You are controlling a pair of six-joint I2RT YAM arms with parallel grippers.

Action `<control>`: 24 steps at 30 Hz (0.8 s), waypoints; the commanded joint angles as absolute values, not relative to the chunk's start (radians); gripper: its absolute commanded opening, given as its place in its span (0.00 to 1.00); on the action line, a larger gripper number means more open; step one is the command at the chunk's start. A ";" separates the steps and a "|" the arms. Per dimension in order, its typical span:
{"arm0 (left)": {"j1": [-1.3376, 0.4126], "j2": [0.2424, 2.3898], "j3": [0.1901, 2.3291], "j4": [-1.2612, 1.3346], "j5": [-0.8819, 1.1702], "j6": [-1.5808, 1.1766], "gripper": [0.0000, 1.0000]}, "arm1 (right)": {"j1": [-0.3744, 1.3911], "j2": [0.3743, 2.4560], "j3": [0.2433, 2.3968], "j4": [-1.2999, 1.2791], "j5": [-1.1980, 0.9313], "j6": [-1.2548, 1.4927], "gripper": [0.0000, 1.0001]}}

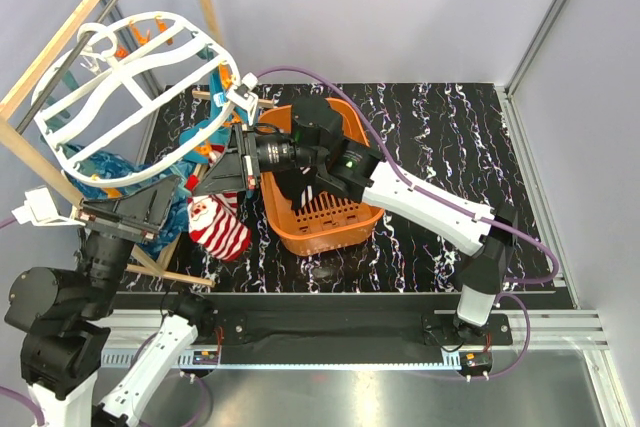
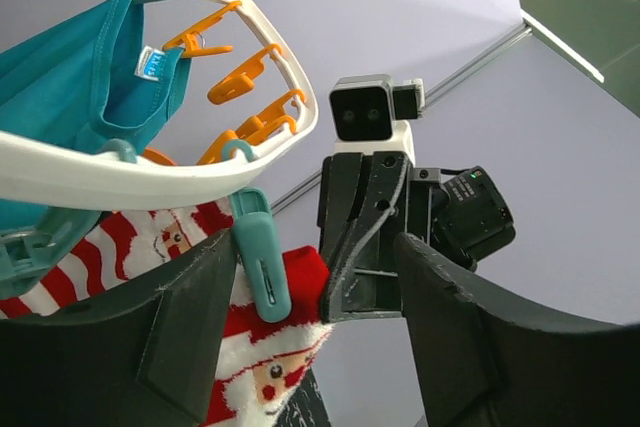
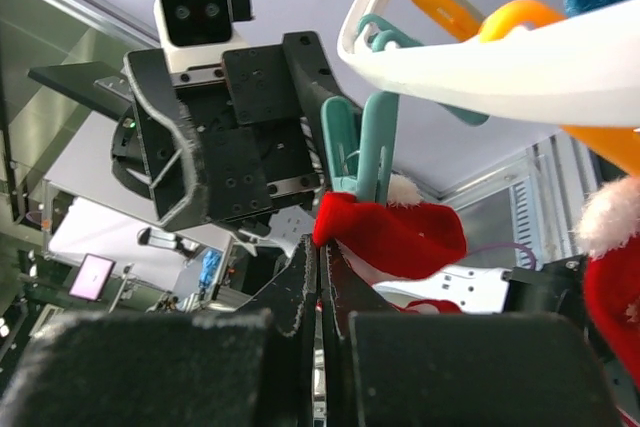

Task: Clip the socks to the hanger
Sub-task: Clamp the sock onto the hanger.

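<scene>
Over black tabletop [image 1: 450,127], left jaws gape around teal peg [image 2: 262,259]; right jaws pinch sock [image 3: 400,237] below hanger [image 3: 500,69].

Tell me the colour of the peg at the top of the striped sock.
The peg on the sock is teal; the left wrist view shows it best.

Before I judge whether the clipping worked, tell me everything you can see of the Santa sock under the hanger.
The Santa sock is soft knit fabric, red-and-white striped with Santa faces and a red cuff. It hangs below the white hanger, a teal peg clamped on its top edge. The right gripper, shut, seems to pinch the red cuff; the open left gripper stands either side of the peg.
</scene>
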State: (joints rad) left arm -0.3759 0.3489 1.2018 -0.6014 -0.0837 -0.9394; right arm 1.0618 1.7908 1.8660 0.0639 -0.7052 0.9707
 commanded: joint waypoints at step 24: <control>-0.377 0.376 1.605 -0.857 -0.229 -0.505 0.57 | 0.819 1.796 1.957 -0.256 -0.655 0.563 0.00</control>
State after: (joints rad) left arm -0.3782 0.3321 1.6382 -0.8177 -0.1814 -0.5293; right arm 0.8440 1.7905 1.8709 -0.2272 -0.6331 0.6514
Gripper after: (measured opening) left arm 0.573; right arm 0.011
